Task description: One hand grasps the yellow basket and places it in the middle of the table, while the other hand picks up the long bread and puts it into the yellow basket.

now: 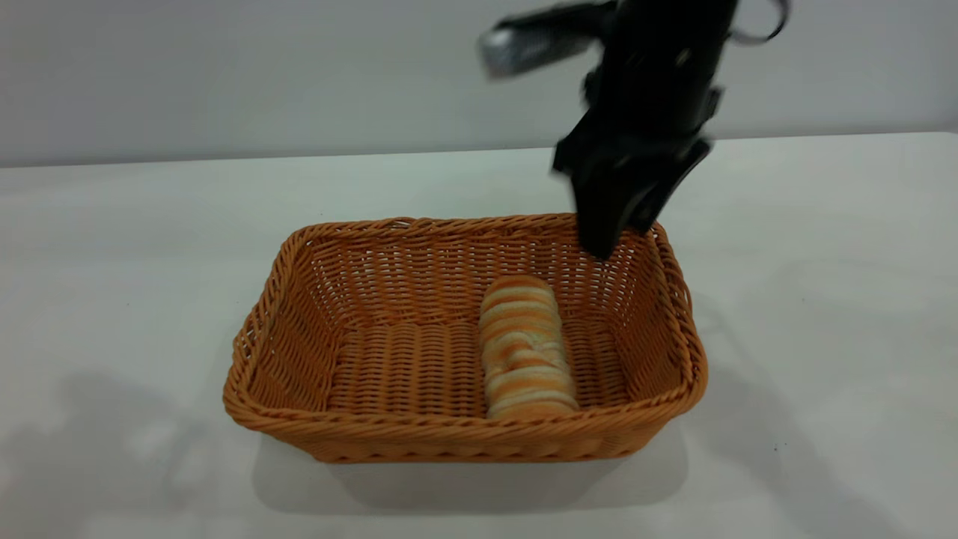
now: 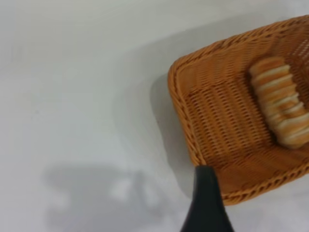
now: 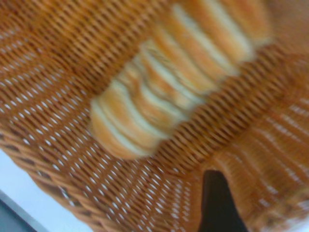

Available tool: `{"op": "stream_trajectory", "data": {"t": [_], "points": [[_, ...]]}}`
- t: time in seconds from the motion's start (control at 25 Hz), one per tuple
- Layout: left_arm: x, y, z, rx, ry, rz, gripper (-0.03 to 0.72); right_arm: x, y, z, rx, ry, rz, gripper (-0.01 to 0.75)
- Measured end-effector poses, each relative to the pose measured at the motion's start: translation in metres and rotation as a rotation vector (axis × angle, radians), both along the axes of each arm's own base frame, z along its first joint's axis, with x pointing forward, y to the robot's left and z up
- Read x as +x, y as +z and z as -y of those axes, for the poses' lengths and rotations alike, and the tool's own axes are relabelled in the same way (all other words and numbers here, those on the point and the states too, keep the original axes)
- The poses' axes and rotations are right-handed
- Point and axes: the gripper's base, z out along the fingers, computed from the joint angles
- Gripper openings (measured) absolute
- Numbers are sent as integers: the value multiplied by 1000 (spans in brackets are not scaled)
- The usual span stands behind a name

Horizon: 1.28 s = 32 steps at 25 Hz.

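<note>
The yellow basket (image 1: 419,352) stands on the white table (image 1: 112,262) near its middle. The long bread (image 1: 524,348) lies flat on the basket floor, right of centre, with nothing touching it. My right gripper (image 1: 617,239), with the silver-grey module, hangs above the basket's far right corner, open and empty, pointing down. Its wrist view shows the bread (image 3: 164,96) and the basket weave (image 3: 58,121) close below. My left gripper (image 2: 207,193) is outside the exterior view. It is off to one side of the basket (image 2: 212,125), apart from it, and its wrist view also shows the bread (image 2: 282,108).
Bare white tabletop surrounds the basket on all sides. A plain grey wall (image 1: 224,75) runs behind the table's far edge.
</note>
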Motion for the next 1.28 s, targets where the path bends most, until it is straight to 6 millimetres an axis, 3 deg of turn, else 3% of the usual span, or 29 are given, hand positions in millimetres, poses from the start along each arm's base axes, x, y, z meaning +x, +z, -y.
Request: {"op": "stream_trajectory", "data": {"t": [0.12,0.32,0.6,1.08,1.28], "points": [[-16,14,0,-11,-2,28,582,1,23,15,28,-35,10,502],[-43,30,0,-22,-8,74,582,-11,65,21,72,-37,47,502],[-90,27,-2,-24,-14,122,582,-40,130,34,116,-16,126,502],[-181,3,-4,-19,-48,230,582,-131,240,67,282,19,296,502],[-213,-7,-4,-12,-80,247,582,-180,263,88,339,27,376,502]]}}
